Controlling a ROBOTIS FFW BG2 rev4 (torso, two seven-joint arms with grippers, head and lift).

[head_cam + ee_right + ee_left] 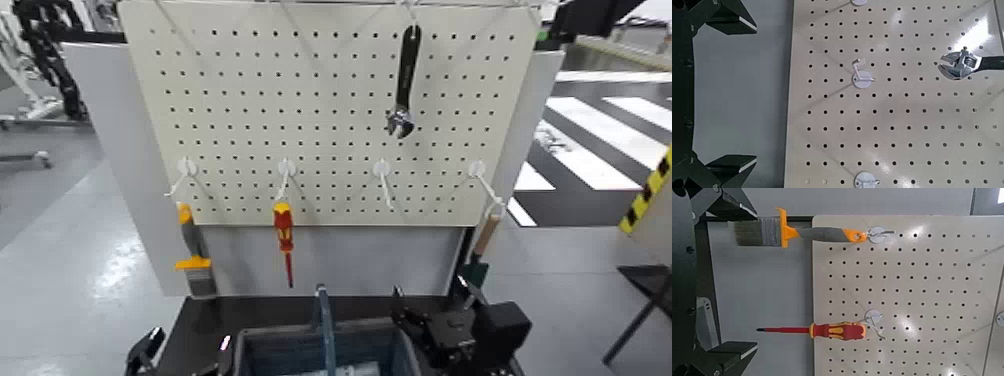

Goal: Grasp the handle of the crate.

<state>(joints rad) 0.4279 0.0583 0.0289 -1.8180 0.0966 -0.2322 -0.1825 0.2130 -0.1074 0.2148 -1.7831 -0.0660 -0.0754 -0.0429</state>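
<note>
A: Going left to right, what sits low in the head view?

B: First the left gripper (150, 352), at the bottom edge, left of the crate (262, 345). Then the handle (324, 318), a thin bar rising from the crate's middle. Then the right gripper (432, 325), just right of the crate's far right corner.

A: Are the jaws spread?

B: Both, yes. In each wrist view two dark fingers stand wide apart with nothing between them, at the top and bottom of the left edge. Both wrist cameras face the pegboard (330, 100), not the crate.

A: So which way does the handle lie from each?

B: To the right of the left gripper, to the left of the right one. Its long axis runs upright, so I judge the jaws must close on it from the sides. The right gripper looks the nearer; the left shows only at the frame's bottom edge, farther from the bar.

A: How far along is the task?

B: I'd say not begun: neither gripper touches the handle.

A: And the count?

B: One crate, one handle, two grippers. On the board, left to right: one brush (190, 245), one screwdriver (284, 235), one wrench (405, 85) higher up, and one wooden-handled tool (484, 240) at the right edge, its head too hidden to name. I count four lower white hooks (382, 172), one of them bare.
</note>
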